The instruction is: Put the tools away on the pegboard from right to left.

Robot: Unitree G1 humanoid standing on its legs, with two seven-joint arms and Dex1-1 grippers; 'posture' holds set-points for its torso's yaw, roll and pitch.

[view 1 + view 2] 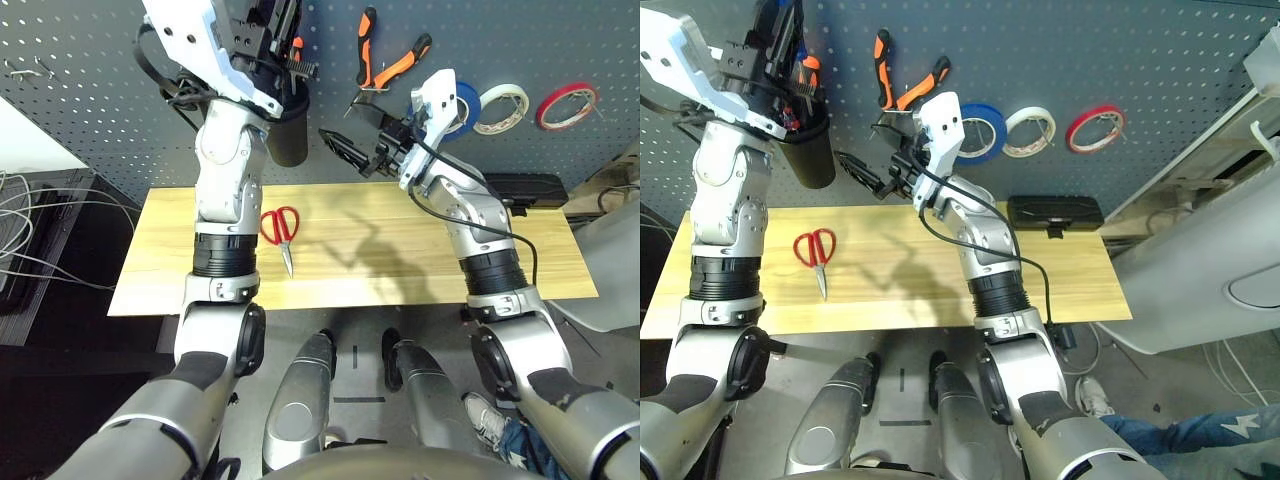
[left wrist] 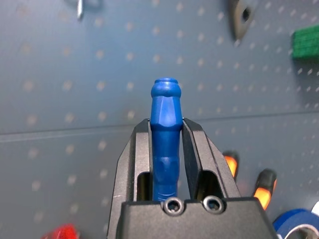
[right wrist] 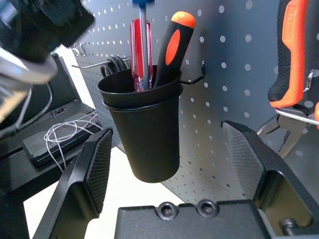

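One screwdriver sits clamped in the left tool, handle toward the pegboard, right above the black cup. Right tool gapes empty nearby; scissors wait on the tabletop.

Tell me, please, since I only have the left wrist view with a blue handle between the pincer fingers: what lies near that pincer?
Observer: The left pincer with the blue-handled screwdriver is up at the pegboard, right above a black cup hanging there.
Operator: Thank you. Is the cup occupied?
Observer: Yes, it holds a red-handled screwdriver and an orange-and-black-handled tool.
Operator: Where is the right pincer?
Observer: The right pincer is open, raised off the table and aimed at that cup.
Operator: What remains on the table?
Observer: The red-handled scissors lie on the wooden table, beside the left forearm.
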